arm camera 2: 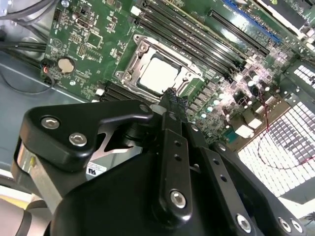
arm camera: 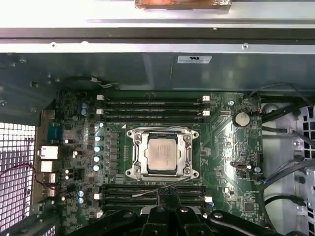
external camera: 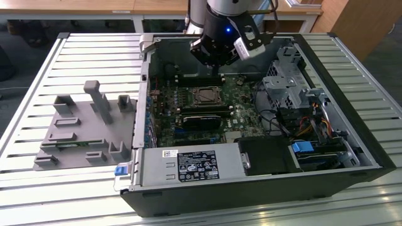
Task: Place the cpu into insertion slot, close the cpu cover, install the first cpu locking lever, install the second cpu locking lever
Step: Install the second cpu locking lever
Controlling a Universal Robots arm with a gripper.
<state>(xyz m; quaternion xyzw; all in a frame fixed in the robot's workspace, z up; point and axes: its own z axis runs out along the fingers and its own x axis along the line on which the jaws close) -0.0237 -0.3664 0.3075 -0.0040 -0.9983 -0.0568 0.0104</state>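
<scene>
The cpu (arm camera: 162, 151) sits in the insertion slot (arm camera: 136, 173) near the middle of the motherboard (arm camera: 221, 147), with the cpu cover (arm camera: 183, 153) closed around it. The gripper (arm camera 2: 172, 98) hovers just beside the socket, fingertips pressed together, holding nothing.

A grey fixture plate (external camera: 78, 129) lies beside the open computer case (external camera: 264, 188), apparently touching.

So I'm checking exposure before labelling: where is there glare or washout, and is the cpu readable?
In the first wrist view the case edge is blown out white, while the cpu is evenly lit and readable. In the second wrist view the cpu glares pale and the mesh panel is washed out. The exterior view is darker inside the case.
</scene>
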